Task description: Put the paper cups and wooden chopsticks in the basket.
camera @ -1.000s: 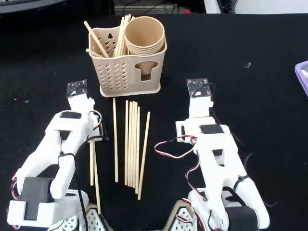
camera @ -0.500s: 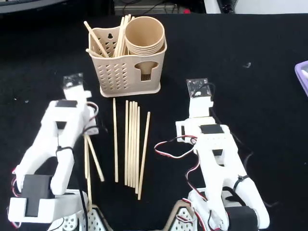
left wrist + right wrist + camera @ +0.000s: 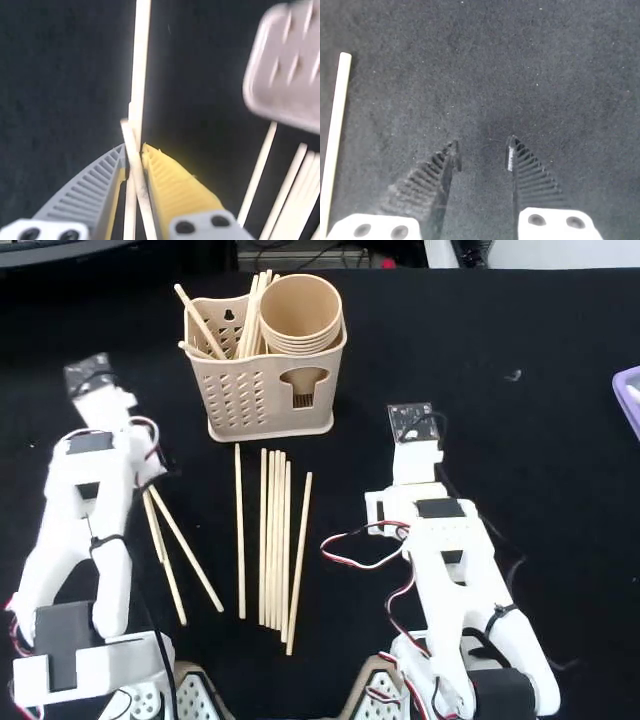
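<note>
From above, a tan basket (image 3: 265, 390) stands at the back of the black worktop (image 3: 520, 490). A stack of paper cups (image 3: 300, 310) sits in its right side. Some wooden chopsticks (image 3: 205, 325) stick up out of its left side. In front of the basket, a row of loose chopsticks (image 3: 272, 540) lies flat between the two arms. The left arm (image 3: 85, 480) is off to the left of the basket. The three chopsticks (image 3: 170, 550) under it spread out like a V. The right arm (image 3: 440, 530) is to the right of the row and not touching it.

In the left wrist view, the left fingers (image 3: 170, 185) are almost closed. They pinch chopsticks: three meet there, one crossing the other two. A corner of the basket is near.

In the right wrist view, the right fingers (image 3: 535, 175) are a little apart and hold nothing. One chopstick (image 3: 335, 125) lies off to the side on the worktop.
</note>
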{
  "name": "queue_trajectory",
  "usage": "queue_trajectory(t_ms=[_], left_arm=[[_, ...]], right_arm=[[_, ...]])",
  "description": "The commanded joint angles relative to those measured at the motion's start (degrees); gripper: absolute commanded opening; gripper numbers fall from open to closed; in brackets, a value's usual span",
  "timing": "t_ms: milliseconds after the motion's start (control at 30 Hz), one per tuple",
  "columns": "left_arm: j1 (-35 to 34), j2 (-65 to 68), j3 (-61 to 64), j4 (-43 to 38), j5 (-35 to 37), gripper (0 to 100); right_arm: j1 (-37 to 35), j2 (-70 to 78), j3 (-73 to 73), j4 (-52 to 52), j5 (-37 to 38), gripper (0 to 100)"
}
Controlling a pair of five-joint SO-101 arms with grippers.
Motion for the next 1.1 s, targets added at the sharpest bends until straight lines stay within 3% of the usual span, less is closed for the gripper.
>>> queue_trajectory(t_ms=[0,433,833,1067], left_arm=[[-2.2,-4.1,-5.1,-3.8,1.2,3],[-2.7,-23.7,6.0,-28.4,1.5,3],[0.8,-45.5,7.3,-40.4,4.3,3],[7.3,-45.1,1.9,-45.9,6.4,3]], right_arm=[[0.6,-2.2,-0.1,-1.0,0.2,16.0],[0.6,-2.2,-0.1,-1.0,0.2,16.0],[0.5,-2.2,0.0,-1.0,0.2,16.0],[0.5,-2.2,0.0,-1.0,0.2,16.0]])
